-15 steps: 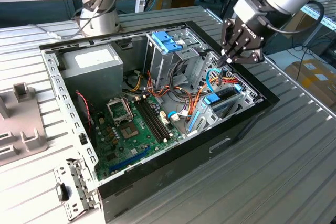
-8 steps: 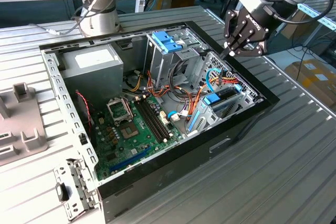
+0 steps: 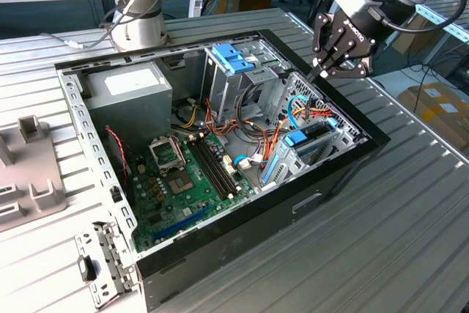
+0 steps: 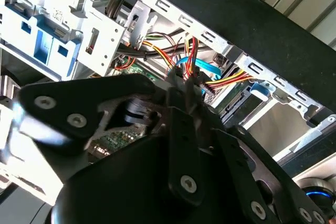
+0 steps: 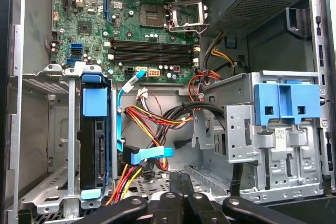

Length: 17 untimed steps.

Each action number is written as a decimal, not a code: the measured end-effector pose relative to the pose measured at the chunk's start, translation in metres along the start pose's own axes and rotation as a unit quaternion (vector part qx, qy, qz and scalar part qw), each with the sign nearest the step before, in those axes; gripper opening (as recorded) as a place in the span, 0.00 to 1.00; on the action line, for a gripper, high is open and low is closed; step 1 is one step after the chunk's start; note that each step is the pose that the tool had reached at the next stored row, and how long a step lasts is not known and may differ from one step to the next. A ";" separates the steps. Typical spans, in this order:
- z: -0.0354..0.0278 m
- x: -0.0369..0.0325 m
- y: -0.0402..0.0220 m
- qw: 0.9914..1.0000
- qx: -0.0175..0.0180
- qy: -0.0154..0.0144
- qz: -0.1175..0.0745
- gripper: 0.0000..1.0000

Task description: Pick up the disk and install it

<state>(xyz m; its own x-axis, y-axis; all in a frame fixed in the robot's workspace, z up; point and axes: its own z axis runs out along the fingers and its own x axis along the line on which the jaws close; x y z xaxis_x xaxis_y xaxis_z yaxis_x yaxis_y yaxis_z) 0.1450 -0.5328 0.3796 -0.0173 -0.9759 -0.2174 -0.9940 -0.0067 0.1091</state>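
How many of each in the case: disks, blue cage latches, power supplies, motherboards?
disk: 1
blue cage latch: 1
power supply: 1
motherboard: 1
Total: 4

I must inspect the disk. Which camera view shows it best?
First wrist view: the disk shows full-length, in plain sight. Exterior view: the disk looks small, among cables. Second wrist view: perhaps its blue tab.
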 end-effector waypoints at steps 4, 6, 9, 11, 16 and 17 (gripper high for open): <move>0.0000 0.0000 0.0000 1.000 0.000 0.000 0.000 0.48; 0.0000 0.0000 0.0000 1.000 0.000 0.000 0.000 0.48; -0.0004 0.0018 0.0000 1.000 0.000 0.000 0.000 0.54; -0.0018 0.0089 0.0000 1.000 0.000 0.000 0.000 0.54; -0.0028 0.0199 0.0000 1.000 0.000 0.000 0.000 0.54; -0.0018 0.0212 -0.0002 1.000 0.000 0.000 0.000 0.54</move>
<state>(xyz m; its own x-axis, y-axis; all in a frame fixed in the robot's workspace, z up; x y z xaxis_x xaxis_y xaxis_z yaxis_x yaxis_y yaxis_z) 0.1450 -0.5539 0.3767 -0.0173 -0.9758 -0.2178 -0.9940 -0.0067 0.1091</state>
